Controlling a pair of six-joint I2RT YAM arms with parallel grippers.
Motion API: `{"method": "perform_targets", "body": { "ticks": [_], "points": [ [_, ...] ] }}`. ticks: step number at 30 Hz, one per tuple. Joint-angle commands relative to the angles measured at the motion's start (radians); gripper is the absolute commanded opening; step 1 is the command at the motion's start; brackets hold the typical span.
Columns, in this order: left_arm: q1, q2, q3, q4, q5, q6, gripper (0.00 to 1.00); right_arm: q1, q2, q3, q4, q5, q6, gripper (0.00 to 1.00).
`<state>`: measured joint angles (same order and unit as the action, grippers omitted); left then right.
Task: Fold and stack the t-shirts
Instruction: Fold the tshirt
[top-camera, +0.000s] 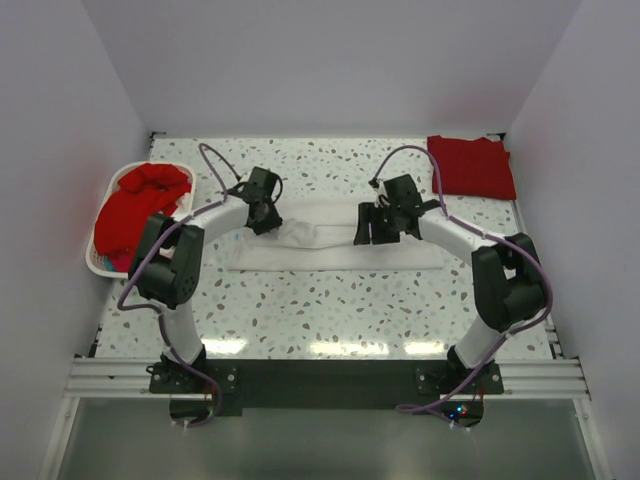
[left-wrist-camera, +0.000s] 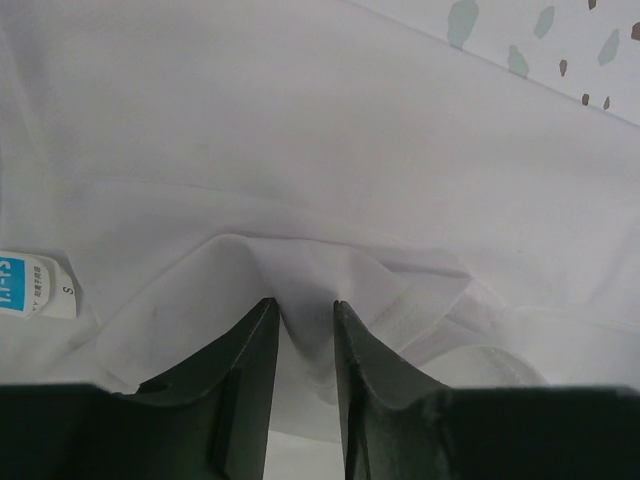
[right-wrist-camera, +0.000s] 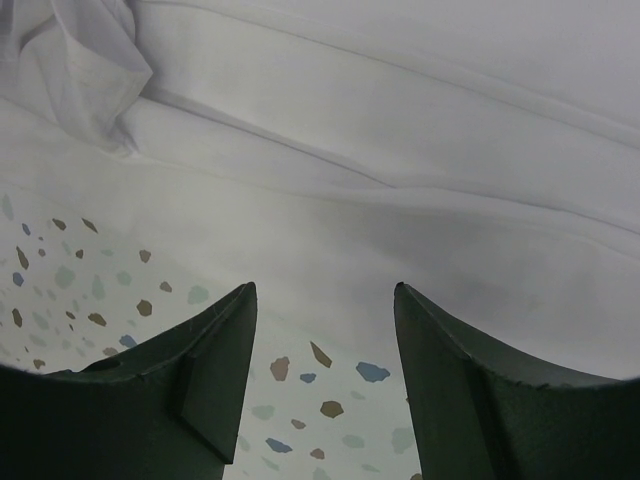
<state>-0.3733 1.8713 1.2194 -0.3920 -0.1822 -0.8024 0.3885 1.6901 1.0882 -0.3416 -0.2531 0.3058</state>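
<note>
left tool (left-wrist-camera: 304, 305): narrow, closing on white t-shirt (left-wrist-camera: 300, 150) | right tool (right-wrist-camera: 324, 290): jaws wide

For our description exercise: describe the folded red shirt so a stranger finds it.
On the speckled table, look to the far right corner. There lies the folded red cloth t-shirt, squared, unlike the crumpled red shirts heaped in the white plastic basket at left.

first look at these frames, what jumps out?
The white shirt, folded into a long strip mid-table, with both arms over it: the left gripper is closing on a ridge of its cloth, the right gripper hangs open at its edge. Red stands out too: a folded red shirt in the far right corner, a red heap in the basket at the left.
</note>
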Motion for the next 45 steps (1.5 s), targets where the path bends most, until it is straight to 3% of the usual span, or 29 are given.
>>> {"method": "perform_targets", "body": {
  "ticks": [1,12,22,31,45],
  "points": [
    [0.004,0.008,0.055,-0.010,0.012,-0.015,0.32,0.016,0.013,0.036,0.049,-0.011,-0.011,0.61],
    [0.020,0.048,0.149,-0.060,-0.011,0.003,0.08,0.042,0.097,0.079,0.148,-0.078,0.006,0.60],
    [0.057,0.031,0.166,-0.062,0.006,0.002,0.08,0.079,0.209,0.166,0.285,-0.190,0.096,0.52],
    [0.060,0.017,0.126,-0.038,0.029,-0.012,0.08,0.098,0.341,0.229,0.426,-0.242,0.355,0.51],
    [0.062,-0.015,0.103,-0.028,0.026,-0.006,0.08,0.130,0.439,0.251,0.535,-0.310,0.519,0.42]
  ]
}}
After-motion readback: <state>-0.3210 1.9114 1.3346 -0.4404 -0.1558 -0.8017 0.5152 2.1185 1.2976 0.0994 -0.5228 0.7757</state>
